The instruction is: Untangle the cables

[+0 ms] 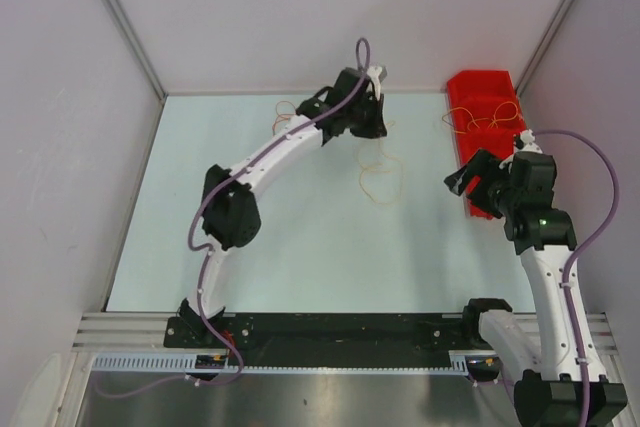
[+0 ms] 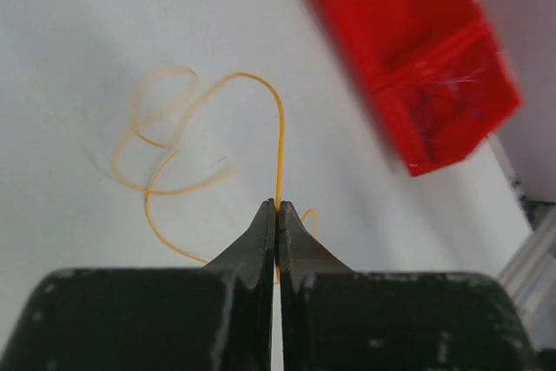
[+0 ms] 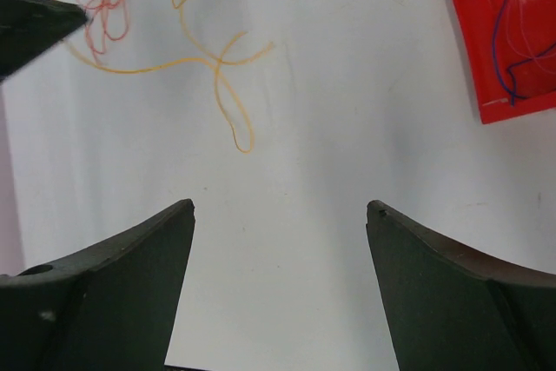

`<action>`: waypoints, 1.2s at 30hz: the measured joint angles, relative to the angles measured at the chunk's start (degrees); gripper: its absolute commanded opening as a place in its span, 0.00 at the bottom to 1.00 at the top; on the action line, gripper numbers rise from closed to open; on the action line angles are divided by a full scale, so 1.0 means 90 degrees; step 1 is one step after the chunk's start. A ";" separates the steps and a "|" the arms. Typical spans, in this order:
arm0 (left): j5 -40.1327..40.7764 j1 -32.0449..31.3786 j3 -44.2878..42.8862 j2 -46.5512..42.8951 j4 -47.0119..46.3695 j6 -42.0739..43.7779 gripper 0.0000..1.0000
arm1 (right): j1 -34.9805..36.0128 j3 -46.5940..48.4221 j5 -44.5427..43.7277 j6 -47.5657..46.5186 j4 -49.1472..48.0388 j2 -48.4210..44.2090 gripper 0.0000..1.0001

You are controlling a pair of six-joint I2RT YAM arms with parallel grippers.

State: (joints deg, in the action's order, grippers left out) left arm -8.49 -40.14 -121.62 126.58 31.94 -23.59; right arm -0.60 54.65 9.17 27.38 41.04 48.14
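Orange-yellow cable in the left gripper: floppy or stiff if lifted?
Probably floppy and light: the orange-yellow cable is hair-thin, lying in loose curls. Likely springy, given smooth arcs without kinks. It could slip from the left gripper, whose shut tips pinch only a thin strand.

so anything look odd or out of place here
Nothing spilled or damaged. The orange-yellow cable sprawls in loops, one strand pinched in the shut left gripper; a red cable lies bunched near it, a dark blue cable in the red bin.

Nothing to read anywhere. No words, numbers, labels or signs on the red bin [image 1: 482, 85] or on the table [image 1: 300, 257].
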 measured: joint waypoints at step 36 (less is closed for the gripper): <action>-0.0882 -0.0238 0.3949 -0.2395 0.0126 -0.0102 0.04 | 0.0243 -0.0017 0.2127 0.0112 -0.1630 -0.0325 0.84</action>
State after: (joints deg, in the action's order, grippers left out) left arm -16.43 -42.28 -86.08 105.03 33.08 -24.51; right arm 1.58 54.50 28.32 28.38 26.37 45.21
